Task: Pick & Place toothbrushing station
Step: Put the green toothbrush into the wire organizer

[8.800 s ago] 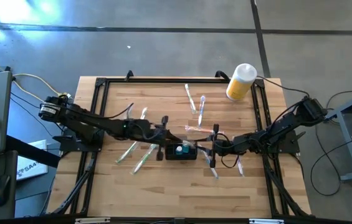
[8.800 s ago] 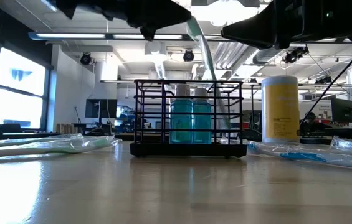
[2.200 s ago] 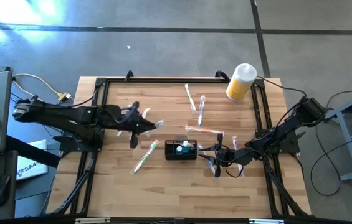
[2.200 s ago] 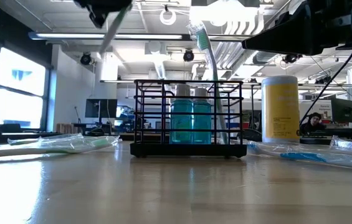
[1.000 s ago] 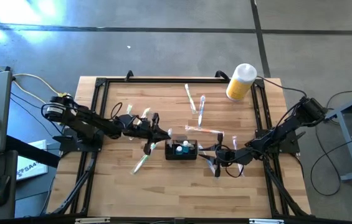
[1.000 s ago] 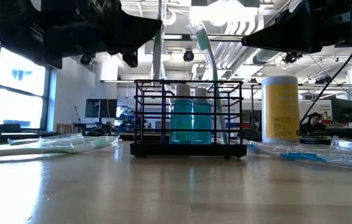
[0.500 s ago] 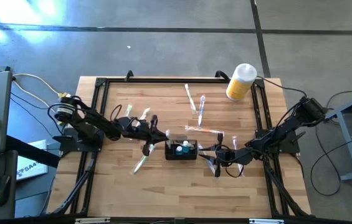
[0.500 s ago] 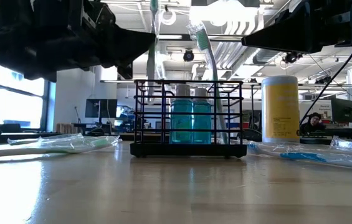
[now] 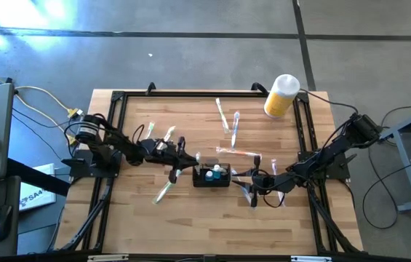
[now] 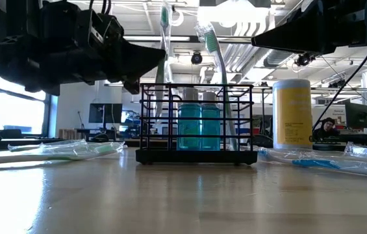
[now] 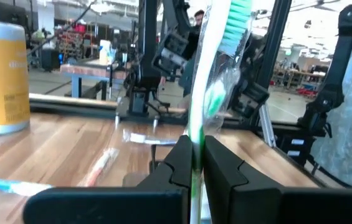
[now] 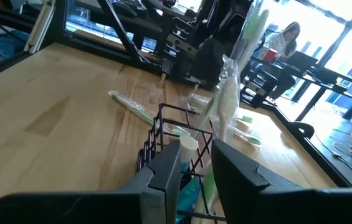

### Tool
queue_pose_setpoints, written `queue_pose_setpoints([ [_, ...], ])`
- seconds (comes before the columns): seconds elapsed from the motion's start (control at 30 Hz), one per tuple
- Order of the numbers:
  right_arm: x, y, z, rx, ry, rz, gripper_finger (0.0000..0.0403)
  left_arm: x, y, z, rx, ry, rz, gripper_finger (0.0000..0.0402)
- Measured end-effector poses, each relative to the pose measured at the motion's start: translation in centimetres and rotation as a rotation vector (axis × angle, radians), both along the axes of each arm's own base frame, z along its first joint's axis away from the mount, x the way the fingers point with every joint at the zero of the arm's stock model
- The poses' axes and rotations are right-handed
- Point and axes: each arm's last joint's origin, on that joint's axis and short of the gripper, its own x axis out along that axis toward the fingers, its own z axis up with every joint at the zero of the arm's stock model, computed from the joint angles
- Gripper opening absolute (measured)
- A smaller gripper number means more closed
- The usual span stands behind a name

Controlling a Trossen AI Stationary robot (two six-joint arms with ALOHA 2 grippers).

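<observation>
The toothbrushing station [image 9: 212, 176], a black wire caddy at the table's middle, already holds two blue bottles and one upright toothbrush [image 10: 214, 58]. The left gripper [image 9: 184, 162] is clamped on a wrapped green toothbrush [image 11: 210, 74] at the caddy's left edge, not yet released. The right gripper [image 9: 252, 179], just right of the caddy, has its fingers apart and empty, and several wrapped brushes [image 9: 166, 188] remain on the table.

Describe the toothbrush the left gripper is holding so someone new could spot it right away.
Start at the black wire caddy in the middle of the wooden table. At its left end the left gripper is shut on a wrapped toothbrush, held upright. It has a green head and a clear wrapper; the other wrapped brushes lie flat, except one already standing in the caddy.
</observation>
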Motion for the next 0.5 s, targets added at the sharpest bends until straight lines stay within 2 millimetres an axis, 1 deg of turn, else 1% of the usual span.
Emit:
queue_pose_setpoints([
  [0.17,0.0,0.0,0.1,0.005,-0.009,0.0,0.0082,0.0,0.0,0.0,0.0,0.002,0.0,0.001],
  [0.27,0.0,0.0,0.1,0.004,-0.009,0.0,0.0082,0.4,0.0,0.1,-0.001,-0.006,0.0,0.001],
  [0.4,0.0,0.0,0.1,0.005,-0.009,0.0,0.0082,0.9,0.0,-0.3,-0.004,0.006,-0.007,0.001],
  [0.5,0.0,0.0,0.1,0.005,-0.01,0.0,0.0082,1.0,0.0,-1.1,-0.021,0.039,-0.004,0.001],
])
